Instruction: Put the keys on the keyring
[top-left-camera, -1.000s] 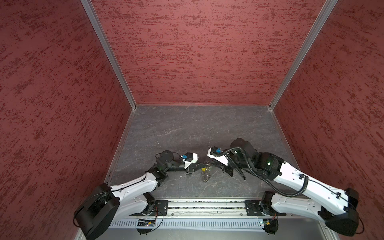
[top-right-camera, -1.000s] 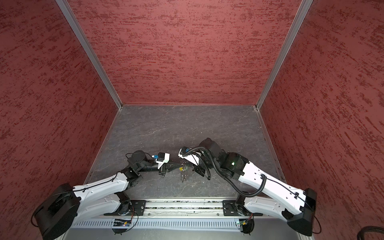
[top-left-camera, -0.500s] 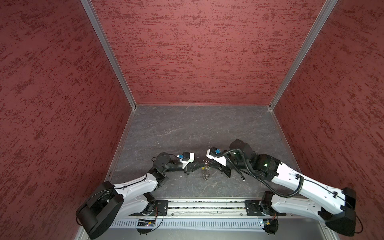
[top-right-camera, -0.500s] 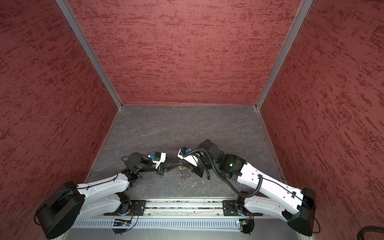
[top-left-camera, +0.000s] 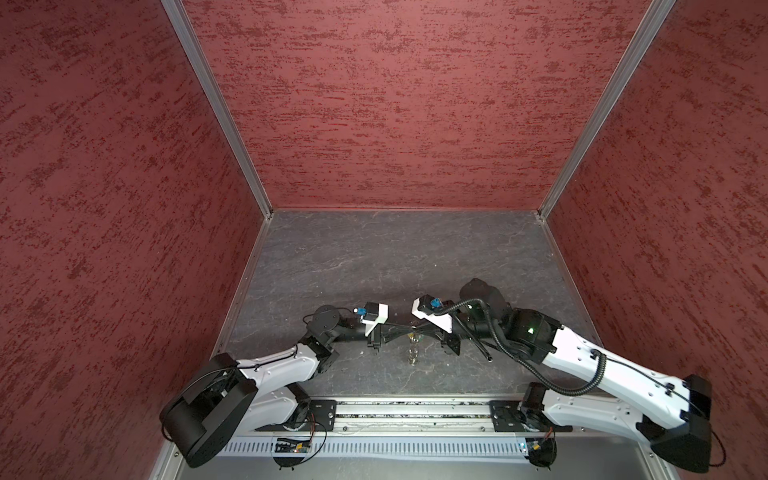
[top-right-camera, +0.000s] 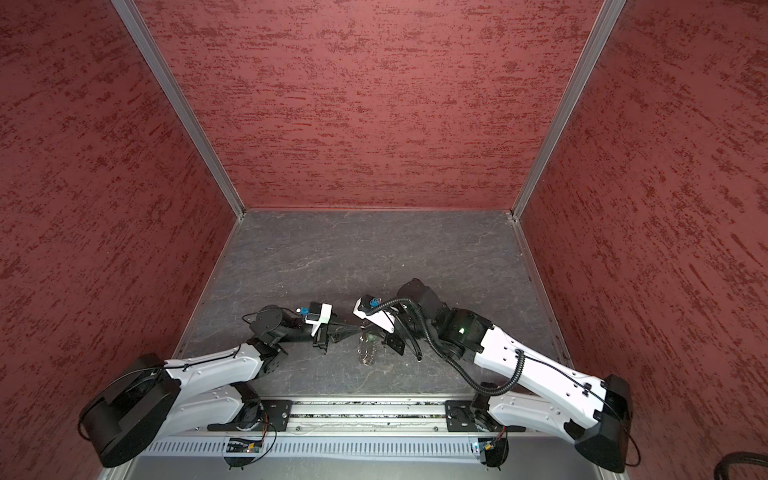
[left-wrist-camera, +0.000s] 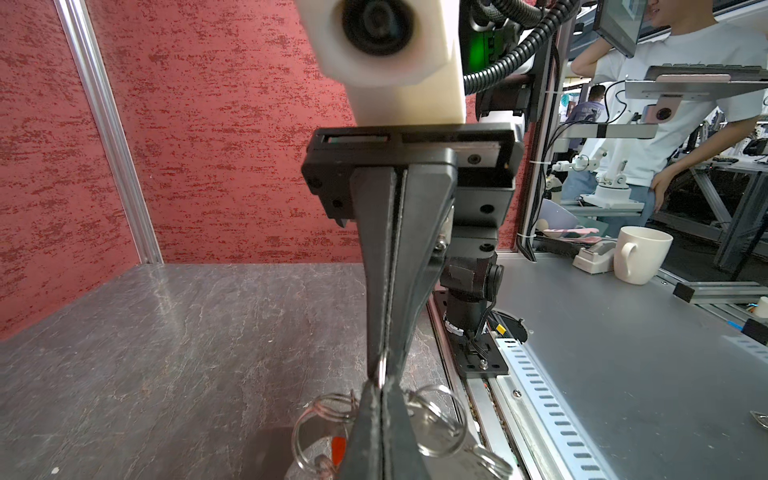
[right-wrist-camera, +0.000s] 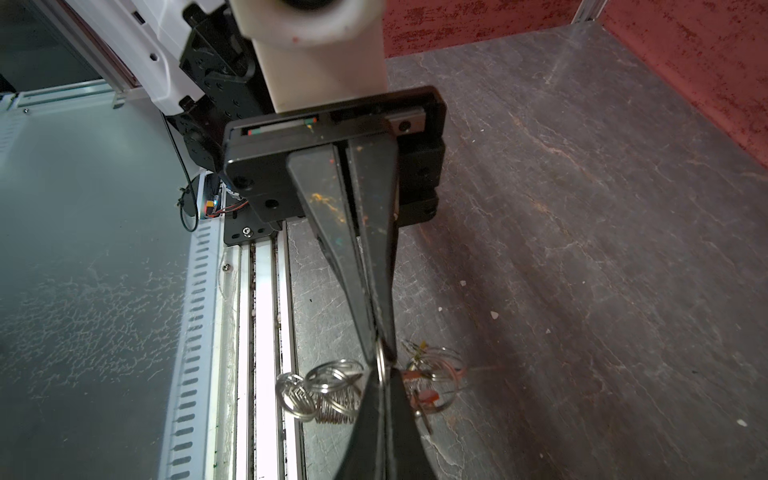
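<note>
Slate floor (top-left-camera: 374, 257) lies open toward the wall (top-left-camera: 395, 104). My left gripper (top-left-camera: 405, 329) and right gripper (top-left-camera: 419, 329) meet tip to tip, both pinched tight on the keyring (top-left-camera: 412, 352). Its length runs toward the nearby rail (top-left-camera: 415, 415).

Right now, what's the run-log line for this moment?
left jaws: shut on chain of small silver rings | right jaws: shut on same chain | small red tag: among rings

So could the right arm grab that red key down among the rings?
Probably not yet: the right gripper is shut on the keyring, as is the left gripper, and the red key shows just below their tips. It would need to let go first.
</note>
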